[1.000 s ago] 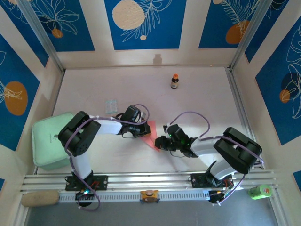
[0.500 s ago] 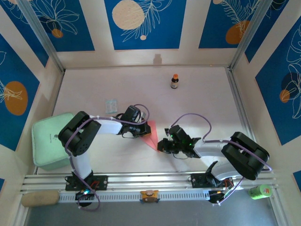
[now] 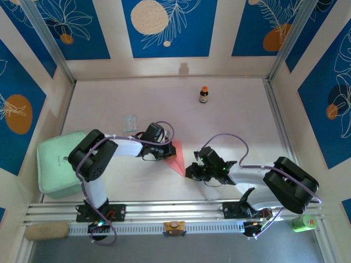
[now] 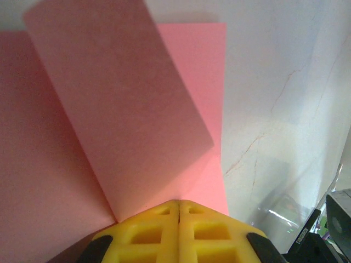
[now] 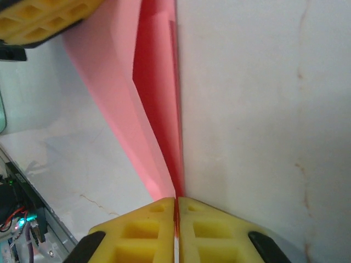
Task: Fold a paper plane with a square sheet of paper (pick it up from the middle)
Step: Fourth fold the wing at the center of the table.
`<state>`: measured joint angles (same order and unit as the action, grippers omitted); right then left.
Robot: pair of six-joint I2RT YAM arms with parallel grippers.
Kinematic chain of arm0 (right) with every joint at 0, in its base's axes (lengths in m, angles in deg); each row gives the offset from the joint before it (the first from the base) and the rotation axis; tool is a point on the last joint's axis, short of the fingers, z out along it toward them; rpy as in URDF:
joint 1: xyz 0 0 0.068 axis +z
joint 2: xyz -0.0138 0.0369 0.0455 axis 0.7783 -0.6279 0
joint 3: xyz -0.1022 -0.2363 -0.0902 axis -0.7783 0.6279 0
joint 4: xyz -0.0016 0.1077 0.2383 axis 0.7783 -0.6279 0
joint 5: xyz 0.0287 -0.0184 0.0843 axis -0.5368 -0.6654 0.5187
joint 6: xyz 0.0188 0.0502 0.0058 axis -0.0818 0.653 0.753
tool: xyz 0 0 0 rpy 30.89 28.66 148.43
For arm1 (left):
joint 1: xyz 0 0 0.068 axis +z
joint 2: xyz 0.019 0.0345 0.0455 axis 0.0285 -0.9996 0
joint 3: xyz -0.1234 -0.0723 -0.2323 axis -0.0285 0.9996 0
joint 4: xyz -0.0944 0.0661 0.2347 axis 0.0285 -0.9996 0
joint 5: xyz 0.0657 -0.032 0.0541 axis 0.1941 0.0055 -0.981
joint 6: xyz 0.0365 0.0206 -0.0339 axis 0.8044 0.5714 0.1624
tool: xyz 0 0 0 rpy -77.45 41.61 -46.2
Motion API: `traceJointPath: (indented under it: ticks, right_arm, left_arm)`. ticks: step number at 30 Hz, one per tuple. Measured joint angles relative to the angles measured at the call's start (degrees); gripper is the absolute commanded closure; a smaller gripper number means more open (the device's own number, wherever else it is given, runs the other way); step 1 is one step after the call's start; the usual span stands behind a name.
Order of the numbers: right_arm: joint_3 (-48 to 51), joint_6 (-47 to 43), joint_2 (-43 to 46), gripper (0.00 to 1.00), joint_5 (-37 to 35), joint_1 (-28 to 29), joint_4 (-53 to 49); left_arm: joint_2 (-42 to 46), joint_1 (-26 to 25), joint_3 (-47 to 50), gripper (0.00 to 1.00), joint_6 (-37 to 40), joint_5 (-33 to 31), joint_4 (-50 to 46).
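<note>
The salmon-pink square sheet of paper [image 3: 175, 155] lies on the table between the two arms, folded to a narrow pointed shape. In the left wrist view the paper [image 4: 120, 109] shows one flap lifted off the layer beneath. My left gripper [image 4: 178, 204] is shut, its joined tips resting on the paper at the flap's base [image 3: 166, 153]. My right gripper [image 5: 176, 199] is shut on the paper's near tip, a red edge showing in the slit between the jaws [image 3: 190, 171]. From there the paper [image 5: 156, 82] runs away towards the left gripper's yellow fingers [image 5: 38, 22].
A small brown bottle with an orange cap [image 3: 203, 95] stands at the back. A pale translucent packet [image 3: 129, 122] lies left of centre. A mint-green box [image 3: 57, 164] sits at the left edge. A green object [image 3: 303, 222] and a beige roll [image 3: 46, 230] lie by the near rail.
The right arm's elbow has swung right and its gripper has slid slightly nearer along the paper's tip. The left arm and the paper have stayed put.
</note>
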<state>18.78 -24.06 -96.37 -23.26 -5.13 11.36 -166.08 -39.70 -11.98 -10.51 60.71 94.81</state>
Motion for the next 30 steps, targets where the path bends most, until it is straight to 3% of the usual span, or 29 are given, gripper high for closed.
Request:
traceJointPath:
  ticks: [6, 20, 30]
  right_arm:
    - [0.04, -0.04, -1.09, 0.93, 1.51, -0.46, 1.22]
    - [1.14, -0.79, 2.91, 0.84, 3.43, -0.24, -3.56]
    - [-0.33, -1.79, 14.64, 0.91, 3.72, -4.24, -11.08]
  left_arm:
    - [0.00, 0.00, 0.02, 0.98, 0.02, -0.02, 0.11]
    - [0.00, 0.00, 0.22, 0.98, 0.00, -0.02, 0.52]
    - [0.00, 0.00, 0.70, 0.98, 0.00, -0.02, 1.68]
